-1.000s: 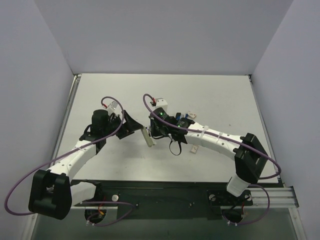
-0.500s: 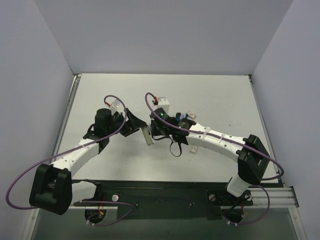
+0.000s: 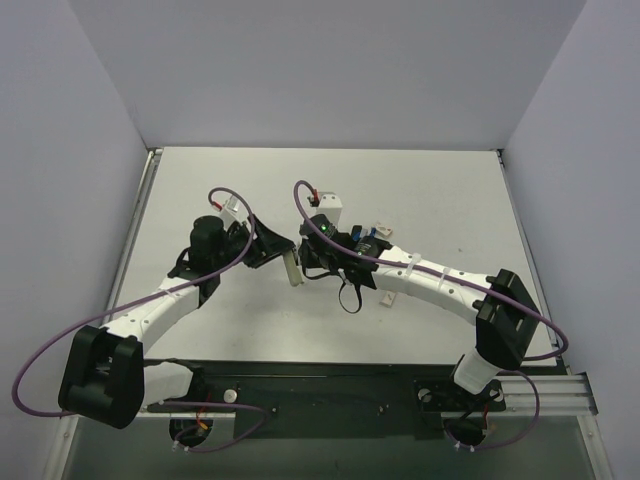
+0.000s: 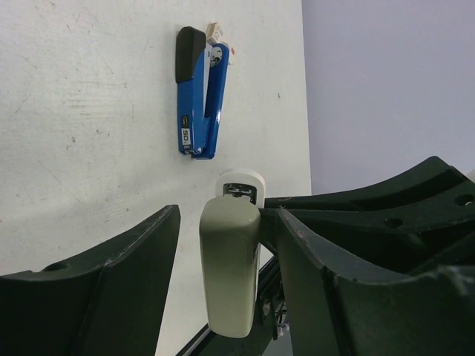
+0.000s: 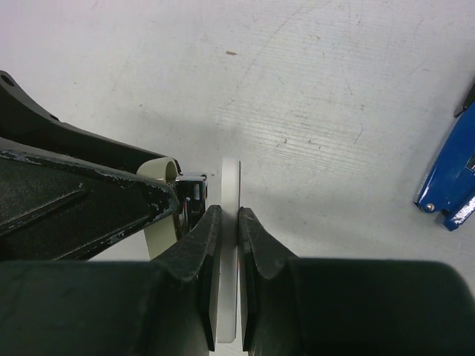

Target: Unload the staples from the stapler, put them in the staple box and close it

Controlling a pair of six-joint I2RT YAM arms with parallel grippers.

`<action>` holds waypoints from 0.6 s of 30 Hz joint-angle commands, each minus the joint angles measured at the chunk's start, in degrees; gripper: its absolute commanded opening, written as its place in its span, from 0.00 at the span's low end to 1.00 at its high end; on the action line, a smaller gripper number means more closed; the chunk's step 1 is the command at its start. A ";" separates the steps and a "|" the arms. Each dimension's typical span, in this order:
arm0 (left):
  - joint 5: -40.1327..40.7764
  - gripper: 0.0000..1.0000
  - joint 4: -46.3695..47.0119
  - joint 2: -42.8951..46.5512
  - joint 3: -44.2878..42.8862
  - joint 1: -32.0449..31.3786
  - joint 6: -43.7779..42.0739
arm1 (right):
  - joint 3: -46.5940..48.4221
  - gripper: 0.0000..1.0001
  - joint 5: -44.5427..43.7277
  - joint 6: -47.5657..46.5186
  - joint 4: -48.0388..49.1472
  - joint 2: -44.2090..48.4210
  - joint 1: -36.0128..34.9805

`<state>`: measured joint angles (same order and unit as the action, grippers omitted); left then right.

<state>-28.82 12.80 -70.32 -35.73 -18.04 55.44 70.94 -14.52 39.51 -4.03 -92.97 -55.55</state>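
Pinching a cream thing (image 5: 231, 178) tight, R gripper (image 5: 229, 215) may drop it if L gripper (image 4: 228, 222), spread wide round it, bumps it. Blue stapler (image 4: 199, 93) lies on bench (image 4: 74, 111) nearby, not held.

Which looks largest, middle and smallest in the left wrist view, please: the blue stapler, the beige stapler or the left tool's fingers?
1. The left tool's fingers: largest, though nearest the camera.
2. The beige stapler: clearly smaller, also near.
3. The blue stapler: looks smallest, but lies farther off, so that rank is unsure.
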 commanded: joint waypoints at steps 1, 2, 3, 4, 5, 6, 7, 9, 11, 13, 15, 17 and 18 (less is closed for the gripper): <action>-0.98 0.61 4.96 0.19 0.39 -0.50 0.81 | 2.54 0.00 -2.96 2.15 1.40 0.95 -0.26; -0.98 0.59 5.13 0.19 0.57 -0.50 0.90 | 2.54 0.00 -2.97 2.24 1.40 0.95 -0.26; -0.98 0.57 5.48 0.19 0.83 -0.59 0.90 | 2.45 0.00 -3.14 2.33 1.40 1.03 -0.35; -0.98 0.56 5.57 0.27 0.92 -0.59 1.07 | 2.63 0.00 -3.14 2.33 1.40 0.86 -0.26; -1.06 0.54 5.92 0.19 1.09 -0.59 1.07 | 2.63 0.00 -3.14 2.42 1.22 0.77 -0.26; -1.06 0.53 6.01 0.28 1.10 -0.59 1.16 | 2.80 0.00 -3.14 2.42 1.05 0.77 -0.26; -1.06 0.52 6.19 0.36 1.18 -0.59 1.16 | 2.89 0.00 -3.14 2.42 1.04 0.77 -0.26; -1.15 0.50 6.27 0.36 1.27 -0.59 1.07 | 2.98 0.00 -3.06 2.33 0.96 0.77 -0.35; -1.24 0.48 6.45 0.45 1.27 -0.59 0.90 | 3.24 0.00 -3.05 2.24 0.61 0.77 -0.26; -1.24 0.45 6.45 0.36 1.36 -0.59 0.63 | 3.16 0.00 -3.05 2.15 0.69 0.77 -0.35; -1.33 0.43 6.36 0.36 1.36 -0.59 0.29 | 3.16 0.00 -2.97 2.24 0.60 0.68 -0.26; -1.33 0.41 6.62 0.54 1.45 -0.59 0.02 | 3.24 0.00 -2.53 2.15 0.43 0.77 -0.35; -1.50 0.40 6.89 0.63 1.53 -0.59 -0.07 | 3.24 0.00 -2.09 1.89 0.43 0.86 -0.26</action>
<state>-29.23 16.60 -70.30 -34.44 -18.39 56.40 71.40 -15.84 40.75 -4.40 -92.99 -55.55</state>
